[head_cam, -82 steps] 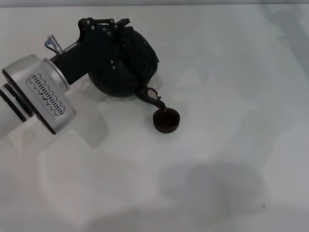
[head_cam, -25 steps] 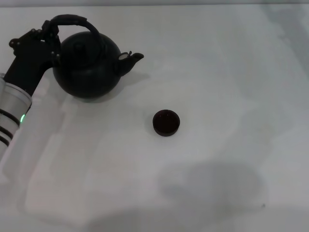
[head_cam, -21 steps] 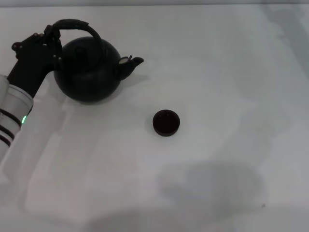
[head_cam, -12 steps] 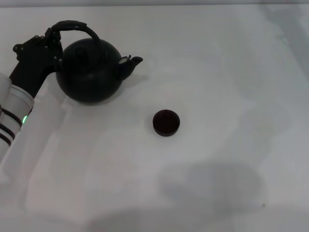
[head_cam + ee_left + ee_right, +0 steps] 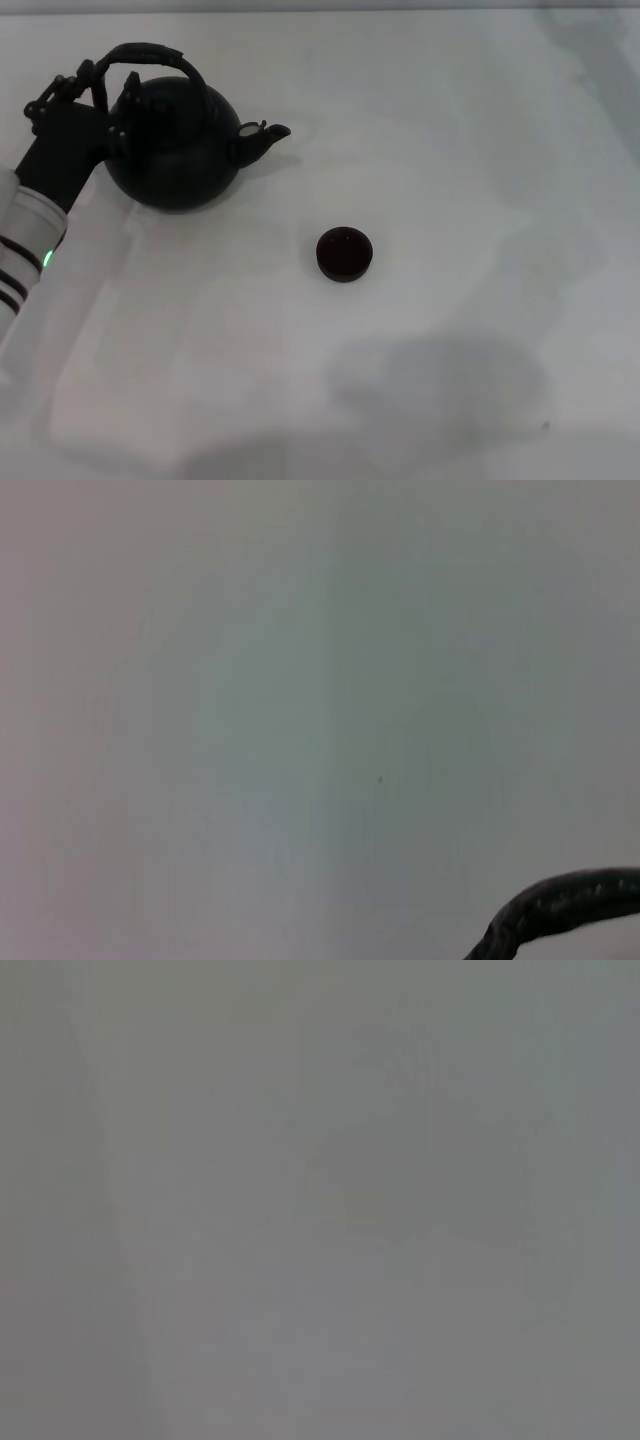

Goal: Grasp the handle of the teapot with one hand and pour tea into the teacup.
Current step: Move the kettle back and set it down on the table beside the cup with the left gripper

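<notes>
Left gripper [image 5: 100, 85] opening around handle [image 5: 150, 52], teapot [image 5: 175, 145] upright upper left, teacup [image 5: 345, 253] mid-frame well apart: judging pot seated, release straight and retract without tipping; right gripper unseen.

No readable text, label or number anywhere
</notes>
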Action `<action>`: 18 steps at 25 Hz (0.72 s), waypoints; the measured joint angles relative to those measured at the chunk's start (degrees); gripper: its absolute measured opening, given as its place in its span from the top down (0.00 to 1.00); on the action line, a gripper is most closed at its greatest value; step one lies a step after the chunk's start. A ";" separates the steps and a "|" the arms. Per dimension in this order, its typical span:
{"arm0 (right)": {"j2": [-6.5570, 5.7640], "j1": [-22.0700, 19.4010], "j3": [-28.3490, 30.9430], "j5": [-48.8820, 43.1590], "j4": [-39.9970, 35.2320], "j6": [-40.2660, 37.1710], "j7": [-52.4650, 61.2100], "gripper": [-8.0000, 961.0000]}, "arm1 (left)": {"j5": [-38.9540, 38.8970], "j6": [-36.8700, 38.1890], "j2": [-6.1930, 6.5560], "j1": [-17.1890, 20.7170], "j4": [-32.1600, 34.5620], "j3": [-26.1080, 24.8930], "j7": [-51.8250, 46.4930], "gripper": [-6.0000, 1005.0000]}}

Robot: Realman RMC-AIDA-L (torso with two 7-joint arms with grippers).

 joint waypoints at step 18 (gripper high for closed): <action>0.00 -0.78 -0.29 -0.19 0.79 0.18 -0.08 0.13 | 0.24 8.80 0.05 7.23 1.97 -0.02 -1.08 0.14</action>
